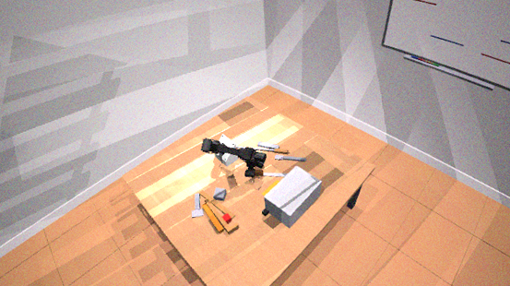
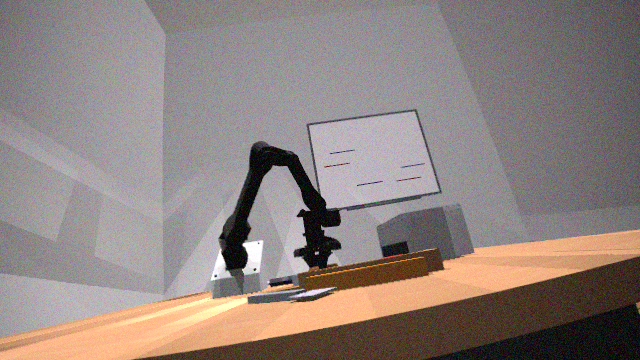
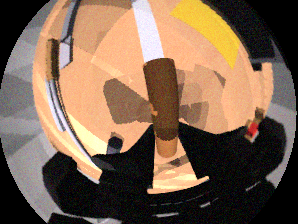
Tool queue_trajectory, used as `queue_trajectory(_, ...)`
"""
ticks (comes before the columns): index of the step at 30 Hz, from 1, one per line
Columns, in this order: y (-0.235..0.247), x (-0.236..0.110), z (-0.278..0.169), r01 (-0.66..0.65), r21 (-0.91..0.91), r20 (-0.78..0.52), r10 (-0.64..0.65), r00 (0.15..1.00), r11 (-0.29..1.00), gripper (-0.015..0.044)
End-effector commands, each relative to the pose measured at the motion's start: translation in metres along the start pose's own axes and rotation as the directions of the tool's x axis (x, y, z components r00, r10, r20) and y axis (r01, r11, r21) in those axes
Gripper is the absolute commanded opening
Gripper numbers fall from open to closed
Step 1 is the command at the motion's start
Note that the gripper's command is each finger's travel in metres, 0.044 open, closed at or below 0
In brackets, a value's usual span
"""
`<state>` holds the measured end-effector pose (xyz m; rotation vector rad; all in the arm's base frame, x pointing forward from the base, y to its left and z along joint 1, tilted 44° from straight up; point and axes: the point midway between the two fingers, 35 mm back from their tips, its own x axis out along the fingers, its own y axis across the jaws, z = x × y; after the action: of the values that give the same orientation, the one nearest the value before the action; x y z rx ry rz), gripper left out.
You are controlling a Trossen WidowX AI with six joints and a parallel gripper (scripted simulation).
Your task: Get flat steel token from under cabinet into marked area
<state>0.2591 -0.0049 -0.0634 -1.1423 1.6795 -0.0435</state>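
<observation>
Wrist view, centre of frame: your fingers are clenched on a brown-handled tool (image 3: 161, 99), whose pale blade runs toward the top of the frame above the wooden surface (image 3: 120, 63). A yellow marked area (image 3: 206, 26) lies at upper right. Top view shows the arm (image 1: 237, 154) just above and left of the grey cabinet (image 1: 293, 195) at mid-frame. You cannot see the steel token in any view.

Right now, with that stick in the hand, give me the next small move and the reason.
Probably carry the brown-handled, pale-bladed tool toward the grey box cabinet. The hand grips its handle, holding it off the wooden table, its blade pointing to the left of the yellow marked area.
</observation>
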Motion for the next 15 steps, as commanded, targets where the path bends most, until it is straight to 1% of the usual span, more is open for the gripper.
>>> queue_trajectory(1, -0.005, -0.001, -0.004, 0.006, 0.003, 0.001, -0.006, 1.0, 1.0, 0.0)
queue_trajectory(15, -0.019, -0.001, -0.014, 0.007, 0.003, 0.0, -0.007, 1.0, 1.0, 0.0)
